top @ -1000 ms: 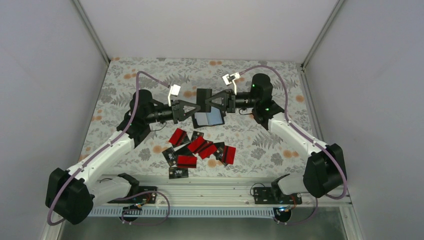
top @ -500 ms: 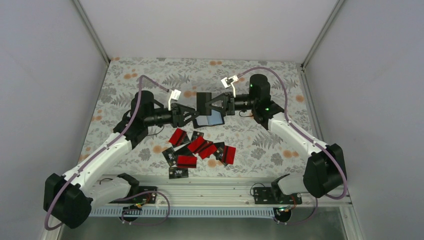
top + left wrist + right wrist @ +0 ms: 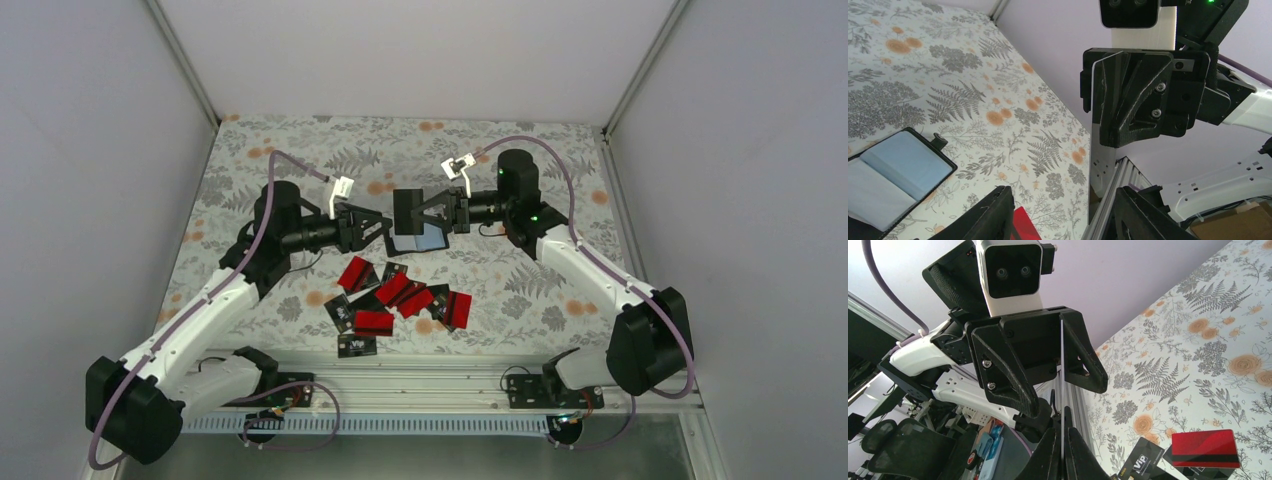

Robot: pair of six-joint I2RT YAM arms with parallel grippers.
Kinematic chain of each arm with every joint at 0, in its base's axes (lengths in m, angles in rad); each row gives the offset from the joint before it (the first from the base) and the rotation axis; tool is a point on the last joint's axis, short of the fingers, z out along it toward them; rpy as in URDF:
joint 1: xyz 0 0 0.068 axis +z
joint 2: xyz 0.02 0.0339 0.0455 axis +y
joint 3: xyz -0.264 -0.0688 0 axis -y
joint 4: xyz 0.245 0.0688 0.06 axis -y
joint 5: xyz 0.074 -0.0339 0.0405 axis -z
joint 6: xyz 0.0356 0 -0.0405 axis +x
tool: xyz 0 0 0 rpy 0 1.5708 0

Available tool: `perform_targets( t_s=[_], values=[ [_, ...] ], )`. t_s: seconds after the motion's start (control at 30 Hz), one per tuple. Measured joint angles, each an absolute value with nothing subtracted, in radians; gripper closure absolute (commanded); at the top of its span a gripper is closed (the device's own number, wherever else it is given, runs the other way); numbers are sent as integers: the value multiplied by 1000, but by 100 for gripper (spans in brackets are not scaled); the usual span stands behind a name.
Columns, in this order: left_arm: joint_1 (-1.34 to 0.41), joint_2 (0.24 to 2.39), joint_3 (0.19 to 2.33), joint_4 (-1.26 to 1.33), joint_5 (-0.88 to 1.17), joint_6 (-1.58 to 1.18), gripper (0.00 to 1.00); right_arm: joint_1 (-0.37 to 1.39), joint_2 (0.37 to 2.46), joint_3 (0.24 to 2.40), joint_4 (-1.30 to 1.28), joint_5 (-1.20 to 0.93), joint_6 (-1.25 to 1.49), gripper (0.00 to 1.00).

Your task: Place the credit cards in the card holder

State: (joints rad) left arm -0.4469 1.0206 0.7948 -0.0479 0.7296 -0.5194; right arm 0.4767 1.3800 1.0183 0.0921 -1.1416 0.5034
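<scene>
My left gripper (image 3: 378, 228) has let go of the black card (image 3: 408, 210) and drawn back to the left. Its 2 fingers now stand apart with nothing between them.

Nearest my bases, the remaining credit cards (image 3: 395, 300) lie in a loose heap on the floral table (image 3: 300, 140), red ones and black ones overlapping. My right wrist camera picks out 1 red card (image 3: 1205, 447) lying flat with a black printed card (image 3: 1143, 460) just beside it.

Just beyond the heap, the card holder (image 3: 418, 238) lies open and flat on the table, its light blue inside facing up.

Above the holder's far part, my right gripper (image 3: 428, 212) is clamped on the black card and holds it clear of the table. From my left wrist the card shows almost edge-on, hanging down below the right fingers (image 3: 1143, 100) that pinch its upper part. From my right wrist it is only a thin upright line. My open left gripper faces it from the other side and sits apart from the card.
</scene>
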Motion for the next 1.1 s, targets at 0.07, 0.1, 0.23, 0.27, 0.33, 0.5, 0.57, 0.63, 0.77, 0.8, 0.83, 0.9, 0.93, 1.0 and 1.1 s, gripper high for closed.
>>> perform_targets(
  t_s=[0.07, 0.1, 0.23, 0.27, 0.33, 0.5, 0.57, 0.63, 0.77, 0.8, 0.83, 0.9, 0.93, 1.0, 1.1],
  values=[
    [-447, 1021, 795, -47, 730, -519, 52, 477, 1380, 1018, 87, -1145, 499, 96],
    [-446, 1021, 795, -47, 731, -520, 54, 477, 1380, 1018, 85, -1147, 495, 96],
    [-445, 1021, 795, -47, 735, -522, 60, 477, 1380, 1018, 80, -1155, 485, 96],
    [-445, 1021, 795, -47, 735, -521, 60, 477, 1380, 1018, 78, -1156, 484, 96],
    [-445, 1023, 796, -46, 736, -524, 61, 477, 1380, 1018, 77, -1158, 479, 96],
    [-445, 1026, 796, -36, 748, -534, 61, 477, 1380, 1018, 77, -1165, 476, 96],
    [-445, 1029, 796, -19, 762, -542, 61, 477, 1381, 1018, 77, -1173, 474, 96],
    [-445, 1037, 796, 8, 777, -555, 62, 477, 1381, 1018, 77, -1180, 471, 96],
    [-445, 1062, 796, 50, 797, -583, 67, 477, 1381, 1018, 77, -1190, 466, 96],
    [-445, 1069, 796, 61, 800, -590, 68, 477, 1381, 1018, 77, -1193, 466, 96],
    [-445, 1075, 796, 74, 804, -596, 70, 477, 1381, 1018, 77, -1196, 466, 96],
    [-445, 1085, 796, 95, 813, -612, 73, 477, 1381, 1018, 77, -1201, 465, 96],
    [-445, 1089, 796, 104, 818, -619, 75, 477, 1382, 1018, 77, -1202, 465, 96],
    [-445, 1093, 796, 124, 828, -630, 78, 477, 1382, 1018, 77, -1204, 463, 96],
    [-445, 1097, 795, 152, 844, -645, 82, 477, 1386, 1019, 77, -1206, 462, 96]
  ],
)
